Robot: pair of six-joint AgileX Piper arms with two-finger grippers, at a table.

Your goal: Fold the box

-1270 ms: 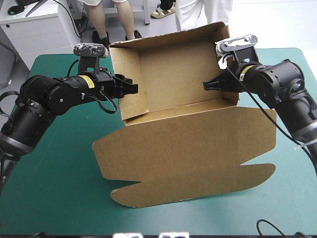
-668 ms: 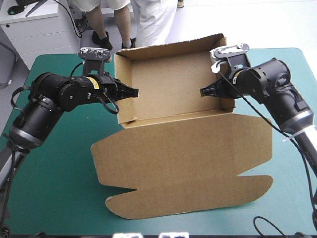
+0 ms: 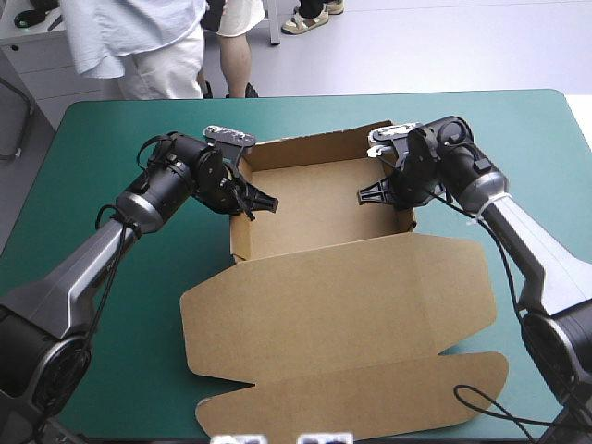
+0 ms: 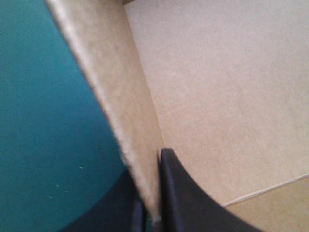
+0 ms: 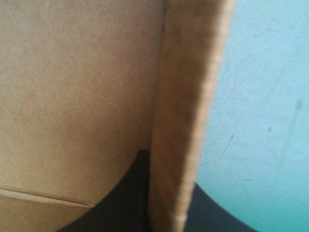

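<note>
Above my teal-green bench (image 3: 83, 305) the brown box (image 3: 333, 305) hangs near the middle as an open tray, lid flat toward me. My left claw (image 3: 267, 205) pinches its left wall, a black finger on each side; my right claw (image 3: 366, 196) pinches the right wall likewise.

High overview; wrist close-ups at box (image 3: 319, 199)

My table (image 3: 314, 95) wears a teal-green cover (image 3: 102, 314), flat out to the table's rounded far corners; faint scuffs (image 5: 227, 142).
</note>
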